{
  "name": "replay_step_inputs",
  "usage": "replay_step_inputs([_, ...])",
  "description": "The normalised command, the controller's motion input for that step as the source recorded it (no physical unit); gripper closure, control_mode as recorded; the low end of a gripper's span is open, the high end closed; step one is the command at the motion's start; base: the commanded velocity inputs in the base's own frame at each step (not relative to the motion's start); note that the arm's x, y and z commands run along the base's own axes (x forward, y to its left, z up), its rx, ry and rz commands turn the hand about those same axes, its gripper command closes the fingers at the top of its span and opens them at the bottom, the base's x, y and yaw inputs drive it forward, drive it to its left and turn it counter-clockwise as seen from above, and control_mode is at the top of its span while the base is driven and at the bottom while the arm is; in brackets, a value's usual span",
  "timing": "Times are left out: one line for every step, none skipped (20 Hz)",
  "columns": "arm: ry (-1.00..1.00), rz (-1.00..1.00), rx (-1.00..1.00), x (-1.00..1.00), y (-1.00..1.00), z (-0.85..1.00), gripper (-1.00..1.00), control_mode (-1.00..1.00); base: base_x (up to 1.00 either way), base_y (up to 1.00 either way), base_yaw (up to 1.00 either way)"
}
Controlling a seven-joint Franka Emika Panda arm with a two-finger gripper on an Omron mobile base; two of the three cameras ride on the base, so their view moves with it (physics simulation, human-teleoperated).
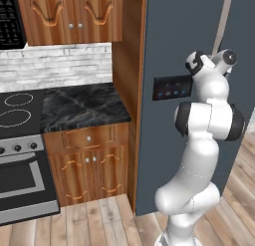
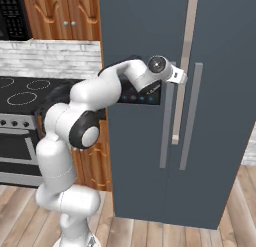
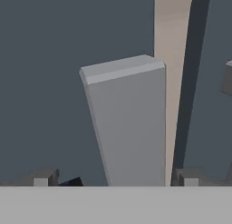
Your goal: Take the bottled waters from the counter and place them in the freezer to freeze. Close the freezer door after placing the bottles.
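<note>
1. Hand view: the gripper (image 3: 115,180) has its fingers spread wide apart, one on each side of the grey handle (image 3: 127,123), with nothing clamped.
2. The freezer door (image 3: 50,82) lies just beyond the handle, dark slate-blue.
3. Right base view: the gripper (image 2: 179,76) sits at the handle's (image 2: 167,126) top, against the freezer (image 2: 140,156).
4. The counter (image 1: 82,105) lies well off to the gripper's left, beside the stovetop (image 1: 17,108).

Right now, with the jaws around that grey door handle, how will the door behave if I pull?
The handle looks like a stiff bar, so it probably won't flex. The freezer door is a tall panel, likely heavy, swinging slowly. The open gripper may slip on the handle's smooth faces.
</note>
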Motion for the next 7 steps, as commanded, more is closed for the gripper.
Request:
replay_step_inputs([0.00, 0.00, 0.00, 0.41, 0.00, 0.00, -1.00, -1.00, 0.00, 0.00, 0.00])
replay_step_inputs([0.00, 0.00, 0.00, 0.39, 0.00, 0.00, -1.00, -1.00, 0.00, 0.00, 0.00])
replay_step_inputs([0.00, 0.00, 0.00, 0.36, 0.00, 0.00, -1.00, -1.00, 0.00, 0.00, 0.00])
replay_step_inputs([0.00, 0.00, 0.00, 0.35, 0.00, 0.00, -1.00, -1.00, 0.00, 0.00, 0.00])
replay_step_inputs([0.00, 0.00, 0.00, 0.34, 0.00, 0.00, -1.00, -1.00, 0.00, 0.00, 0.00])
replay_step_inputs([0.00, 0.00, 0.00, 0.32, 0.00, 0.00, -1.00, -1.00, 0.00, 0.00, 0.00])
replay_step_inputs([0.01, 0.00, 0.00, 0.24, 0.00, 0.00, -1.00, -1.00, 0.00, 0.00, 0.00])
